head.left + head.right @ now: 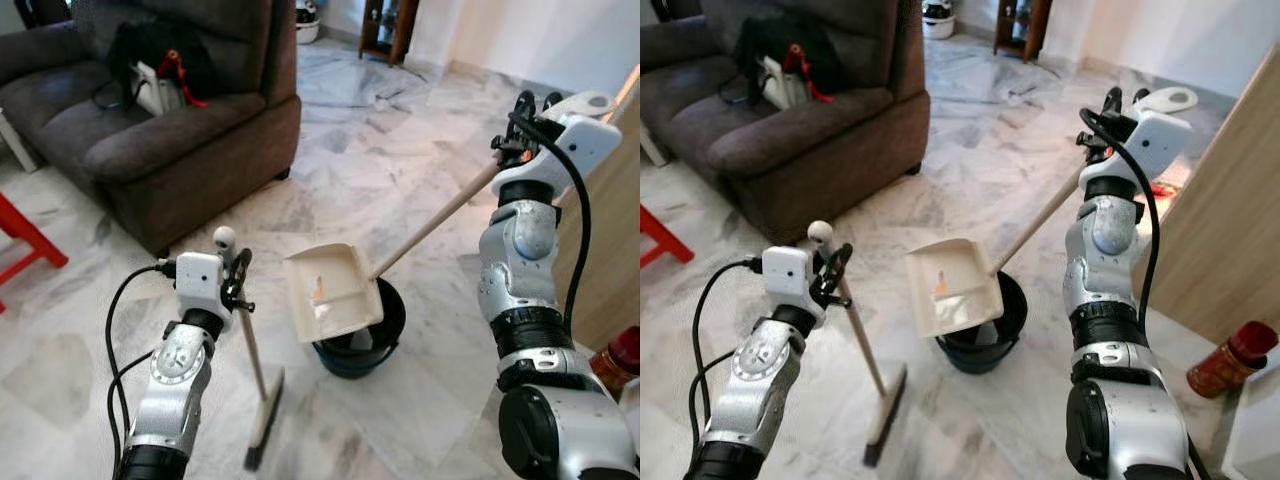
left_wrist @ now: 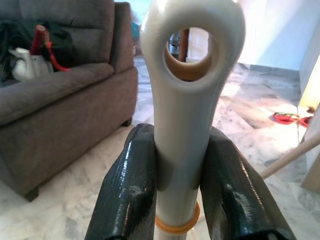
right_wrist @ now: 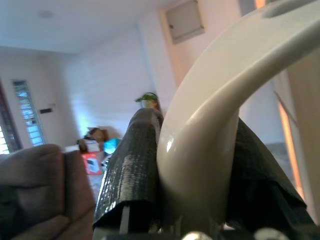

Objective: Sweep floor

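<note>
My left gripper (image 1: 238,278) is shut on the broom's cream handle (image 2: 182,150), near its looped top. The broom (image 1: 262,400) stands nearly upright, its brush head resting on the marble floor. My right gripper (image 1: 522,115) is raised high and shut on the end of the dustpan handle (image 3: 220,135). The long wooden handle (image 1: 435,218) slants down to the cream dustpan (image 1: 330,290). The pan is tipped over a black bucket (image 1: 362,338), with a little orange and white debris lying inside it.
A dark grey sofa (image 1: 150,120) with a bag and a white jug on it stands at the back left. A red stool leg (image 1: 30,240) is at the far left. A wooden cabinet side (image 1: 1230,220) and a red bottle (image 1: 1230,360) are on the right.
</note>
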Robot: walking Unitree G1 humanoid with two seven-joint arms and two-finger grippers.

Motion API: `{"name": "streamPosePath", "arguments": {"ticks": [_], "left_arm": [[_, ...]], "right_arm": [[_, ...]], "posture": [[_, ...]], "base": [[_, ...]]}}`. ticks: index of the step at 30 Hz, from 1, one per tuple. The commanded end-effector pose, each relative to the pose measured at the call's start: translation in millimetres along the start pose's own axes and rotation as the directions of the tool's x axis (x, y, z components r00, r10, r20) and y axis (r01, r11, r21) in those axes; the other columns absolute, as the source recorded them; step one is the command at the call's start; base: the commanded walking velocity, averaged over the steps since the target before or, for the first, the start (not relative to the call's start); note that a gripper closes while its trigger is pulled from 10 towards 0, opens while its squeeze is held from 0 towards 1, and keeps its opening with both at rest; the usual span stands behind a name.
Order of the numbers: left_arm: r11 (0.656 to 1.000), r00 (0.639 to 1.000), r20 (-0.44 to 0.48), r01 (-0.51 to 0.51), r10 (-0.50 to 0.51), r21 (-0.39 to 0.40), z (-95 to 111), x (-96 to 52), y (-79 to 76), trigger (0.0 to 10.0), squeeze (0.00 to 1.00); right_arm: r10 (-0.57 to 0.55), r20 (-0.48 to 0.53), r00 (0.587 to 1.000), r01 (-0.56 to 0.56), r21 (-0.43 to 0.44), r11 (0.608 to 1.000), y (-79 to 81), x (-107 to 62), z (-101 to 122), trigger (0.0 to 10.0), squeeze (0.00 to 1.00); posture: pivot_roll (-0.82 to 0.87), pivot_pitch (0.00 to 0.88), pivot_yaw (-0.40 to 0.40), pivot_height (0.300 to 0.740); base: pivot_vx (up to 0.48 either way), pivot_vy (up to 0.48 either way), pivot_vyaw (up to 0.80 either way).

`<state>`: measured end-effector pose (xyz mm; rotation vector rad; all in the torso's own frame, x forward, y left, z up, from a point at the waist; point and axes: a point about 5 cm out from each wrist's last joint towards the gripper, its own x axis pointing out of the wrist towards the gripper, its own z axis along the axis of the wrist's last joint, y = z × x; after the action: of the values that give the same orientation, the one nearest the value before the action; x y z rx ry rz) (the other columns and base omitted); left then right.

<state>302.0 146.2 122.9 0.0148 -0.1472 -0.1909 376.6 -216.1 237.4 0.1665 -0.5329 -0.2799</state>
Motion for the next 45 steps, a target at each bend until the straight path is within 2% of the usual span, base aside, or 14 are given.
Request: {"name": "streamPosePath", "arguments": {"ticks": [1,6,8,12,29,34,39,45], "left_arm": [[1.0,0.997,0.073,0.001,-0.002,0.01,16,4.1,1.2,10.0,0.0],[1.0,0.997,0.076,-0.002,0.001,0.01,16,4.5,1.5,10.0,0.0],[1.0,0.997,0.075,-0.002,0.002,0.011,16,4.5,1.5,10.0,0.0],[1.0,0.997,0.075,-0.003,0.002,0.011,16,4.8,1.2,10.0,0.0],[1.0,0.997,0.077,-0.006,0.005,0.009,16,4.5,0.7,10.0,0.0],[1.0,0.997,0.079,-0.007,0.006,0.01,17,4.6,1.4,10.0,0.0],[1.0,0.997,0.083,-0.005,0.005,0.008,18,5.2,0.7,10.0,0.0],[1.0,0.997,0.083,-0.005,0.005,0.008,18,5.2,0.7,10.0,0.0]], "right_arm": [[0.01,0.091,0.996,-0.012,0.023,1.0,7.4,9.0,19,10.0,0.0],[-0.001,0.064,0.998,-0.001,0.028,1.0,6.8,10.2,16,10.0,0.0],[0.0,0.058,0.998,-0.003,0.058,0.998,7.3,10.1,15,10.0,0.0],[0.032,0.069,0.997,-0.036,0.05,0.998,10.8,8.9,15,10.0,0.0],[0.051,0.058,0.997,-0.054,0.052,0.997,13.4,8.2,13,10.0,0.0],[0.058,0.06,0.997,-0.062,0.066,0.996,15.2,8.1,14,10.0,0.0],[0.119,0.063,0.991,-0.127,0.142,0.982,24.9,6.3,14,10.0,0.0],[0.119,0.063,0.991,-0.127,0.142,0.982,24.9,6.3,14,10.0,0.0]], "posture": [[0.11,0.0,-0.033,0.74],[0.11,0.0,-0.035,0.74],[0.11,0.0,-0.035,0.74],[0.11,0.0,-0.037,0.74],[0.11,0.0,-0.041,0.74],[0.11,0.0,-0.041,0.74],[0.11,0.0,-0.042,0.74],[0.11,0.0,-0.042,0.74]], "base": [[0.266,0.0,0.0],[0.267,0.0,0.0],[0.266,0.0,-0.51],[0.268,0.0,-0.4],[0.268,0.0,0.0],[0.266,0.0,0.0],[0.266,0.0,0.0],[0.266,0.0,0.0]]}}
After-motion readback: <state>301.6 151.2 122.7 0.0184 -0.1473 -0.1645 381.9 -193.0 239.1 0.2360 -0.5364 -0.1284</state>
